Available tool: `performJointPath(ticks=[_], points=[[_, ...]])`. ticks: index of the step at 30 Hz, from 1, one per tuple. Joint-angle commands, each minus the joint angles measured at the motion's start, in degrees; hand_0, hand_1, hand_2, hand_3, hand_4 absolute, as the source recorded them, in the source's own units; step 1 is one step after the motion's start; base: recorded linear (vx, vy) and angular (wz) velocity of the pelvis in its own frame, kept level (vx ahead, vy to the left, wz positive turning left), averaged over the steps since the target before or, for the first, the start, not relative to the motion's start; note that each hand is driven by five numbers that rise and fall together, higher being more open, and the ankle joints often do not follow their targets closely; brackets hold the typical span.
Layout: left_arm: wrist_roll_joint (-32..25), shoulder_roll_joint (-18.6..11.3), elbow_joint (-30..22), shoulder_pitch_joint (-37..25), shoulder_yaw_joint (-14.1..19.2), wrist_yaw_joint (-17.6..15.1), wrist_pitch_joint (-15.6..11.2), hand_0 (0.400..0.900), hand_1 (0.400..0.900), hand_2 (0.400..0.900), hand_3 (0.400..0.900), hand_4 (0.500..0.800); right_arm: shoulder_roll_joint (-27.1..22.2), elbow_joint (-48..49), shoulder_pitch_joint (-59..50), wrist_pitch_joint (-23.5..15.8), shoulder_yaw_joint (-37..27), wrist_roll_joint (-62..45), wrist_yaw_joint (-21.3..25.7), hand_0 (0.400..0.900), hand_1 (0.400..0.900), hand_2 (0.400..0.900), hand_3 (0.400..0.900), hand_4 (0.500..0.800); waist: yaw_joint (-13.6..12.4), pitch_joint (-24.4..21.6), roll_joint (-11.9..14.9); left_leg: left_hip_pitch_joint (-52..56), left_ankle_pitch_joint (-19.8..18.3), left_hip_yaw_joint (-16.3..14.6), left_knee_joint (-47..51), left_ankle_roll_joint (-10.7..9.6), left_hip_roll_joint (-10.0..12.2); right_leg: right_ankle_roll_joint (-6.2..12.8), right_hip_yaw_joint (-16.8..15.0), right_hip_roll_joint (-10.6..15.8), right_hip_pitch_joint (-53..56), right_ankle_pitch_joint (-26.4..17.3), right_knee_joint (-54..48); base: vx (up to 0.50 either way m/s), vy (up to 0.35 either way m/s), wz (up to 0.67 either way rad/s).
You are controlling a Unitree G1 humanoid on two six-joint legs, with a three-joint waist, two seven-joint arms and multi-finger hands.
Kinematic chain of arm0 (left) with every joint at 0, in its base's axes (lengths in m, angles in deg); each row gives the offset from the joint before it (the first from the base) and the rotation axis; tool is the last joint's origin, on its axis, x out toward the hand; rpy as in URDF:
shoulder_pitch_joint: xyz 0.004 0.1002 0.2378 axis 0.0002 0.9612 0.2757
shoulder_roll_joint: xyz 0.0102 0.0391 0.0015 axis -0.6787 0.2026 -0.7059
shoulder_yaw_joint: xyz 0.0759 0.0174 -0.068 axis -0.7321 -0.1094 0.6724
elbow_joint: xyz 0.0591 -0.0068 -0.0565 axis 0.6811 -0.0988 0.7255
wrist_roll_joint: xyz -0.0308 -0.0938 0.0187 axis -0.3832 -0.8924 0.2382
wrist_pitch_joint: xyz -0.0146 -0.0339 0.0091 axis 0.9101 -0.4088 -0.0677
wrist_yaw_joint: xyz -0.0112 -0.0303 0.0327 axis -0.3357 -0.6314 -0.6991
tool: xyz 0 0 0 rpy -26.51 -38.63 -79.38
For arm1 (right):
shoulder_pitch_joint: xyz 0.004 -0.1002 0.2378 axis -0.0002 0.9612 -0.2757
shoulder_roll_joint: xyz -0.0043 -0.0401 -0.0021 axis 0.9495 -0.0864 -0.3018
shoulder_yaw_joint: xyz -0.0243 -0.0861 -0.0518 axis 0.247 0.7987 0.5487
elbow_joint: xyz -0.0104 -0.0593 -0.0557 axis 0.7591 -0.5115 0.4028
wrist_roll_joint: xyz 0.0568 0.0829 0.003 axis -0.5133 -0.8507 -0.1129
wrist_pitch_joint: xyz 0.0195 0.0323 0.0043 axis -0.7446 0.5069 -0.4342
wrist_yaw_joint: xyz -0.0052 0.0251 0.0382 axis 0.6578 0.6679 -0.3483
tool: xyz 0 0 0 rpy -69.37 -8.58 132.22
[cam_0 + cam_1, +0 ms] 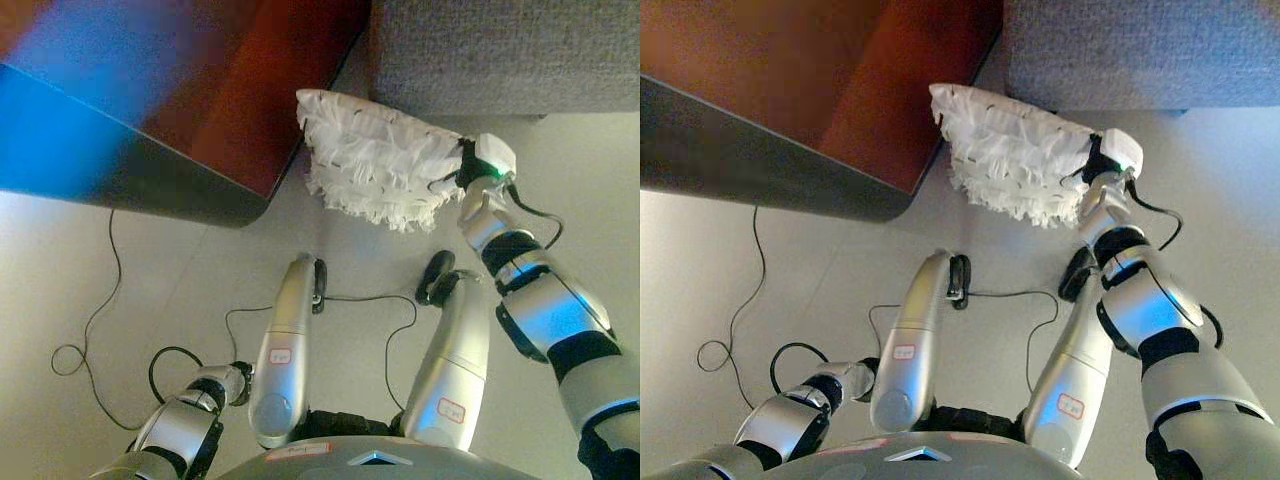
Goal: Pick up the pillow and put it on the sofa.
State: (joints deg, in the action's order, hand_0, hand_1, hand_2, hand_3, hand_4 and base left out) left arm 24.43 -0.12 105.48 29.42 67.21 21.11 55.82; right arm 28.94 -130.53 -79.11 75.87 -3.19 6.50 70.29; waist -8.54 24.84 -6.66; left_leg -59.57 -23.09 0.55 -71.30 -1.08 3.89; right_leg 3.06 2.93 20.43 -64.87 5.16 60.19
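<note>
A white, shaggy pillow (375, 160) lies on the pale floor, against the base of the grey sofa (500, 50) at the top right. It also shows in the right eye view (1010, 155). My right hand (463, 168) reaches forward to the pillow's right edge, and its fingers are visible at the fringe there. My left hand (238, 383) hangs low at the lower left, mostly hidden, far from the pillow.
A red-brown piece of furniture with a dark edge (250, 90) fills the upper left, and its corner comes close to the pillow's left side. Pale floor (590, 220) lies open to the right of the pillow.
</note>
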Motion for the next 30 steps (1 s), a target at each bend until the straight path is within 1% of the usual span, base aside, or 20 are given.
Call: performJointPath(ticks=[1,6,10,11,12,13,14,16,18,21,26,30], points=[[-1.64,-2.72,1.76,2.11,-2.15,0.28,4.40,0.900,0.900,0.900,0.900,0.800,-2.94,0.94,-9.01,-1.47,2.47,-1.03,-1.45,0.900,0.900,0.900,0.900,0.800,-2.75,1.09,-1.42,-2.05,-0.29,1.45,-1.89,1.41,0.30,-0.63,-5.92,-0.16,2.00,10.04,8.30,-0.04,-0.007,0.10],[-2.54,-3.26,1.65,2.55,-1.83,0.71,4.09,0.900,0.900,0.900,0.900,0.800,-3.71,-0.04,-11.94,-2.33,4.54,-1.27,-6.29,0.900,0.900,0.900,0.900,0.800,-3.20,1.19,-1.81,-6.88,-0.61,2.11,-6.20,1.58,0.09,-1.51,-6.63,-0.87,-2.42,11.77,13.05,-0.03,-0.013,0.08],[-3.20,-4.17,1.47,2.75,-1.55,1.08,4.72,0.900,0.900,0.900,0.900,0.800,-4.23,-0.11,-13.63,-4.09,5.27,-3.05,-11.93,0.900,0.900,0.900,0.900,0.800,-3.48,1.13,-2.09,-10.18,-0.91,2.50,-9.19,1.37,0.31,-2.10,-7.06,-1.22,-5.48,13.01,16.39,-0.03,-0.021,0.08],[-3.56,-4.34,1.51,2.88,-1.58,1.14,4.73,0.900,0.900,0.900,0.900,0.800,-4.32,-0.22,-13.85,-4.78,5.50,-3.46,-13.05,0.835,0.835,0.835,0.835,0.761,-3.51,1.05,-2.08,-10.81,-1.03,2.62,-9.88,1.31,0.47,-2.19,-7.23,-1.29,-6.07,13.31,17.15,-0.01,-0.025,0.05],[-3.61,-4.39,1.58,3.00,-1.54,1.11,4.58,0.900,0.900,0.900,0.900,0.800,-4.47,-0.24,-13.86,-5.57,5.60,-3.92,-13.17,0.835,0.835,0.835,0.835,0.761,-3.54,1.02,-2.05,-11.16,-1.18,2.69,-10.38,1.29,0.51,-2.24,-7.33,-1.31,-6.39,13.52,17.65,-0.01,-0.025,0.06],[-3.51,-4.54,1.58,3.26,-1.48,1.30,4.31,0.900,0.900,0.900,0.900,0.800,-4.78,-0.24,-13.94,-6.31,5.67,-4.35,-13.75,0.759,0.759,0.759,0.759,0.715,-3.56,1.01,-2.10,-11.59,-1.27,2.79,-10.98,1.29,0.53,-2.34,-7.52,-1.42,-6.84,13.77,18.42,-0.01,-0.028,0.07],[-3.42,-4.69,1.59,3.43,-1.33,1.50,4.04,0.900,0.900,0.900,0.900,0.800,-5.05,-0.11,-13.95,-6.79,5.57,-4.95,-14.39,0.400,0.400,0.400,0.400,0.500,-3.51,1.04,-2.12,-12.10,-1.49,2.88,-11.74,1.24,0.63,-2.35,-7.78,-1.49,-7.34,14.00,19.17,-0.01,-0.027,0.07],[-3.22,-4.97,1.66,3.69,-1.18,2.02,3.58,0.900,0.900,0.900,0.900,0.800,-5.43,-0.11,-13.90,-7.17,5.33,-5.71,-14.79,0.400,0.400,0.400,0.400,0.500,-3.45,1.04,-2.16,-12.96,-1.77,2.92,-12.89,1.22,0.91,-2.47,-8.06,-1.55,-8.13,14.32,20.28,-0.02,-0.027,0.06],[-3.26,-5.15,1.59,3.90,-1.07,1.88,3.13,0.900,0.900,0.900,0.900,0.800,-5.81,-0.05,-13.58,-8.04,5.02,-6.41,-14.11,0.400,0.400,0.400,0.400,0.500,-3.30,1.06,-2.18,-13.46,-1.91,3.00,-13.69,1.20,1.13,-2.54,-8.33,-1.71,-8.73,14.48,21.14,-0.01,-0.011,0.02],[-3.83,-5.43,1.57,4.11,-0.98,1.43,2.46,0.900,0.900,0.900,0.900,0.800,-5.93,0.23,-13.36,-8.25,4.42,-5.87,-13.13,0.400,0.400,0.400,0.400,0.500,-3.09,0.99,-2.14,-13.74,-1.91,2.95,-14.37,1.07,1.59,-2.54,-8.51,-1.83,-9.03,14.55,21.90,0.00,0.000,0.00],[-4.53,-5.91,1.48,4.58,-0.97,0.91,2.99,0.900,0.900,0.900,0.900,0.800,-6.46,0.22,-12.82,-8.53,3.65,-6.36,-12.57,0.400,0.400,0.400,0.400,0.500,-2.77,0.60,-2.01,-13.21,-2.15,2.95,-15.01,0.82,2.44,-2.56,-8.63,-1.78,-8.68,14.80,22.63,0.01,-0.020,0.03],[-3.69,-6.00,1.84,5.35,-0.54,1.09,2.32,0.900,0.900,0.900,0.900,0.800,-6.82,-0.01,-11.98,-8.58,2.80,-6.64,-12.58,0.400,0.400,0.400,0.400,0.500,-2.71,-0.04,-1.59,-11.47,-2.13,3.01,-14.31,0.57,3.16,-2.54,-8.13,-1.56,-7.24,14.82,22.06,0.03,-0.023,0.02]])
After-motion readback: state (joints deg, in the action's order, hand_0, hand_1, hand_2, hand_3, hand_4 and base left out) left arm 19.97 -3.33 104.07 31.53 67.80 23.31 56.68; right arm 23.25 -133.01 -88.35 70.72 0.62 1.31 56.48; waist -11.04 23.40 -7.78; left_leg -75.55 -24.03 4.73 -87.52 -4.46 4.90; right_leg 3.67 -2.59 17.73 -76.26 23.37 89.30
